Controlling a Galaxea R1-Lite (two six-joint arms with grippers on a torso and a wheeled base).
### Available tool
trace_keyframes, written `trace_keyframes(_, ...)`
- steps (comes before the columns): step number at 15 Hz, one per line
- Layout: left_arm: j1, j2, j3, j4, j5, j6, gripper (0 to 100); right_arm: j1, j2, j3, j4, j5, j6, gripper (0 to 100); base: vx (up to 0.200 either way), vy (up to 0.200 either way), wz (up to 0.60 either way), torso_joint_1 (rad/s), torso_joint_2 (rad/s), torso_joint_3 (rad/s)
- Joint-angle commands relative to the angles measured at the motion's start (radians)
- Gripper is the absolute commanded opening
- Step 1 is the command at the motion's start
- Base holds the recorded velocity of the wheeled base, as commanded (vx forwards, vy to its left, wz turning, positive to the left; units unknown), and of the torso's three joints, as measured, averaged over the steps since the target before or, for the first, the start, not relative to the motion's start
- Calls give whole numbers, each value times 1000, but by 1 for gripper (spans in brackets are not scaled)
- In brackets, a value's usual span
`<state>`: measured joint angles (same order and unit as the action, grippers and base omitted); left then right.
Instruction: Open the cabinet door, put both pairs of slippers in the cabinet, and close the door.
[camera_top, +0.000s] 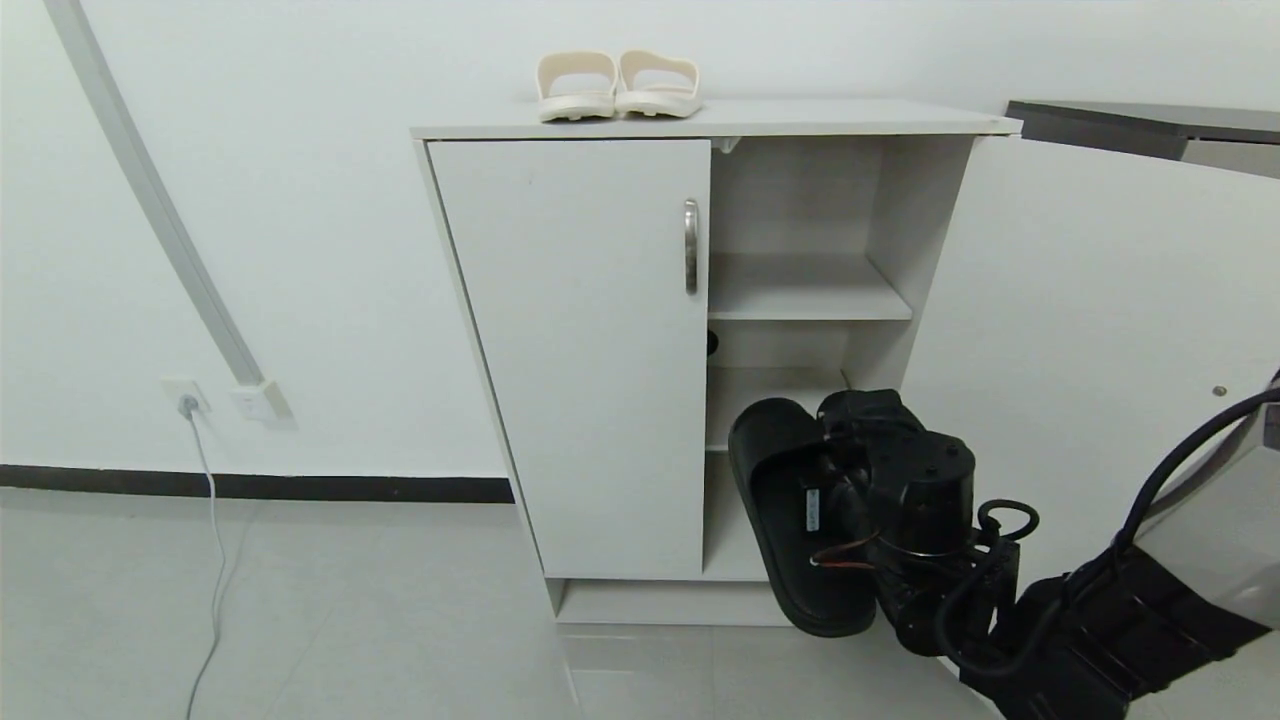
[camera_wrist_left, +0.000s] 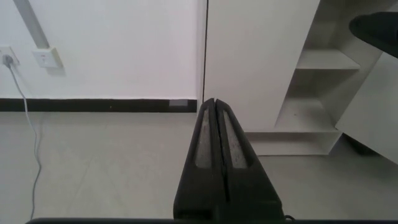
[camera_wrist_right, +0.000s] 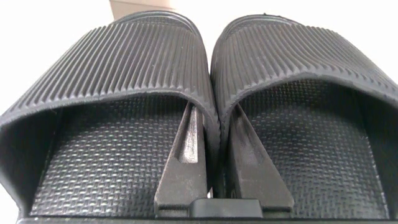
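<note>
The white cabinet (camera_top: 570, 360) has its right door (camera_top: 1090, 330) swung open and its left door shut. A cream pair of slippers (camera_top: 617, 86) rests on the cabinet top. My right gripper (camera_top: 835, 470) is shut on the black pair of slippers (camera_top: 790, 520), held soles down just in front of the open lower compartment. In the right wrist view each finger sits inside one black slipper (camera_wrist_right: 124, 112), pinching the two inner side walls together (camera_wrist_right: 214, 155). My left gripper (camera_wrist_left: 215, 134) is shut on nothing, low over the floor, left of the cabinet (camera_wrist_left: 261, 62).
Inside the open half are an upper shelf (camera_top: 805, 290) and a lower shelf (camera_top: 770, 390). A wall socket with a grey cable (camera_top: 205, 480) is on the left. Grey furniture (camera_top: 1140, 125) stands behind the open door. Tiled floor (camera_top: 300, 620) lies free in front.
</note>
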<state>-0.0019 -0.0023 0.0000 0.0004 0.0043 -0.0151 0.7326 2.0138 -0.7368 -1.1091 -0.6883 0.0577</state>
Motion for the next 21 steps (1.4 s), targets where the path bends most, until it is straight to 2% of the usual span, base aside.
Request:
trace_keyframes(1, 0, 2, 0, 1, 0, 0, 0, 10, 14, 0, 0, 1, 11, 0, 0, -200, 0, 2, -2, 2)
trace_keyframes(3, 0, 2, 0, 0, 0, 0, 0, 34, 48, -4, 3, 1, 50, 0, 0, -200, 0, 5, 0, 2)
trace_keyframes(8, 2, 4, 0, 0, 2, 0, 0, 80, 120, -44, 0, 3, 73, 0, 0, 0, 0, 0, 0, 0)
trace_keyframes(11, 0, 2, 0, 1, 5, 11, 0, 82, 212, -42, -11, 3, 96, 0, 0, 0, 0, 0, 0, 0)
trace_keyframes(15, 0, 2, 0, 0, 2, -8, 0, 85, 194, -26, -37, 0, 103, 0, 0, 0, 0, 0, 0, 0)
trace_keyframes(17, 2, 2, 0, 1, 2, -5, 0, 87, 187, 19, -55, 1, 133, 0, 0, 0, 0, 0, 0, 0)
trace_keyframes(21, 0, 4, -3, 6, -3, 0, 0, 61, 186, 13, -58, 6, 152, 0, 0, 0, 0, 1, 2, -66)
